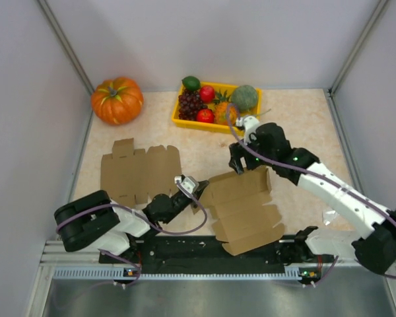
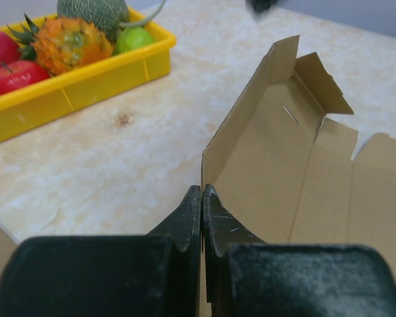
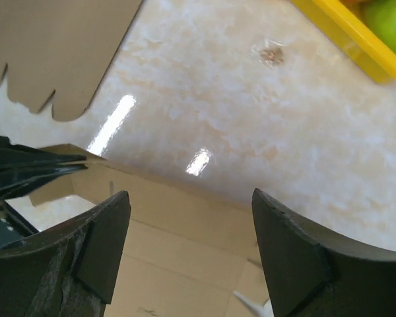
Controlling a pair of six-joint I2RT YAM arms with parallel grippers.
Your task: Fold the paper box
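Two cardboard pieces lie on the surface (image 1: 303, 119). The paper box (image 1: 244, 211) is partly folded and sits at the middle of the near edge, between the two arms. Its far wall stands upright and its remaining panels lie open toward the near edge. A second, flat blank (image 1: 140, 173) lies unfolded toward the left edge, well apart from the right arm.

The left fingers (image 2: 188, 218) are pressed fully together on the left edge of the paper box and pinch the upright wall at its left corner. In the left wrist view the wall rises directly from the fingertips.

The right fingers (image 3: 99, 244) are spread wide and hold nothing. They hover over the far edge of the paper box. In the right wrist view that edge runs below the gap between them and touches neither finger.

A yellow tray (image 1: 185, 122) of assorted fruit rests at the middle of the far edge. A pumpkin (image 1: 117, 100) sits in the far left corner.
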